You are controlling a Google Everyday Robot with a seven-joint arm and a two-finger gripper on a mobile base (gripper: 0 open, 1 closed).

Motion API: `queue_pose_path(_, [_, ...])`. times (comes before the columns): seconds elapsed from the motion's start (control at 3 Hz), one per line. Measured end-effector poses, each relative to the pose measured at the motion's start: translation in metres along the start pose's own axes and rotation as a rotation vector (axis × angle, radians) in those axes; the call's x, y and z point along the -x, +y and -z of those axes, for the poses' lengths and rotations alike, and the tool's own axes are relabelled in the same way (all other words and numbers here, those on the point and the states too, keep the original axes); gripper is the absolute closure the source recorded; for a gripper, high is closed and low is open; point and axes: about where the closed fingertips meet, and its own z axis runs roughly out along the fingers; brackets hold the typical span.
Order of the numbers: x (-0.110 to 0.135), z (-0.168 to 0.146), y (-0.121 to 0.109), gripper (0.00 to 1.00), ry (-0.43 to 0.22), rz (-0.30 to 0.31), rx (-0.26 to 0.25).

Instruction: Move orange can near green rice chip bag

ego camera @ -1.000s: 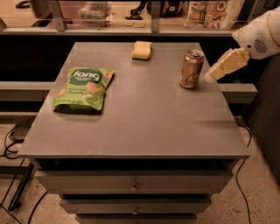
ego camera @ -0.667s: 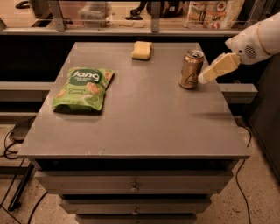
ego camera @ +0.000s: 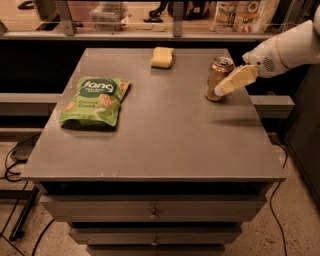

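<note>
The orange can [ego camera: 218, 75] stands upright on the right rear part of the grey table [ego camera: 160, 135]. The green rice chip bag [ego camera: 95, 101] lies flat on the left side of the table, well apart from the can. My gripper [ego camera: 223, 87] comes in from the right on a white arm [ego camera: 287, 47]. Its cream-coloured fingers [ego camera: 235, 80] lie against the right front side of the can and cover part of it.
A pale yellow sponge block [ego camera: 162, 57] lies at the rear centre of the table. Behind the table runs a counter with packages [ego camera: 242, 15]. Drawers [ego camera: 155, 212] sit under the table's front edge. Cables lie on the floor at left and right.
My gripper has moved left and slightly down, from beside the can to against its right front side. The can, bag and sponge have not moved.
</note>
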Motion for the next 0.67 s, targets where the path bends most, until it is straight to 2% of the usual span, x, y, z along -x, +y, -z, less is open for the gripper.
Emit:
queue_pose_path(0.33, [0.0068, -0.0237, 0.0028, 0.20, -0.034, -0.014, 0.052])
queue_pose_path(0.67, [0.0106, -0.0329, 0.0056, 0.45, -0.059, -0.021, 0.074])
